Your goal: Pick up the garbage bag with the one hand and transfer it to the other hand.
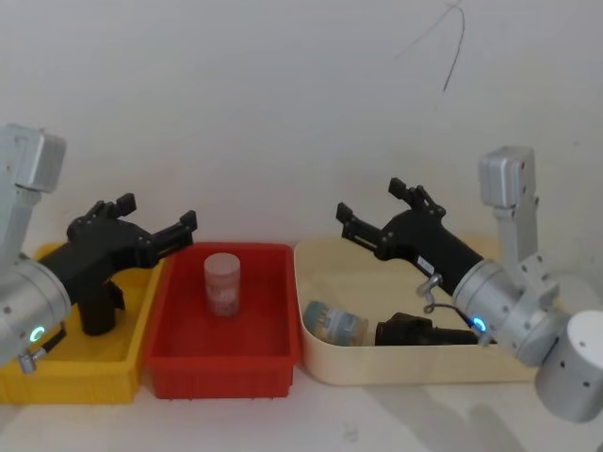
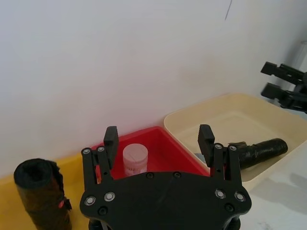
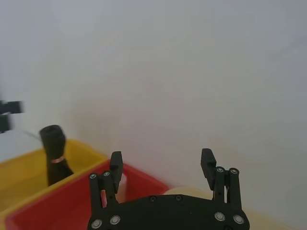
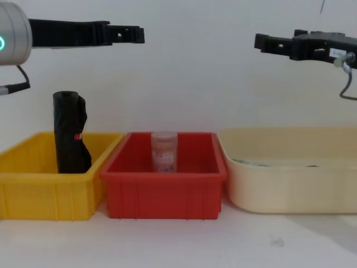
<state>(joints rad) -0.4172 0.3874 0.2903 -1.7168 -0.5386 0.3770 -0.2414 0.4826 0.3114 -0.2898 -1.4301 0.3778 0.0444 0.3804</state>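
Below right gripper (image 1: 369, 213), garbage bag (image 2: 261, 150) lies flat in cream bin (image 1: 405, 369), long axis along front wall. Left gripper (image 1: 160, 218) raised, well apart. Both grippers gape empty.

Nothing legible is showing anywhere. The right hand (image 4: 262, 42) is carrying a small white sticker (image 4: 337, 53) with print too tiny to read, and the jar (image 4: 164, 151) in the red bin (image 4: 167, 192) is showing only faint pinkish markings.

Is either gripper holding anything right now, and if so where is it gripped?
Nothing is held. The left gripper and right gripper are both open in the air, above the bins.
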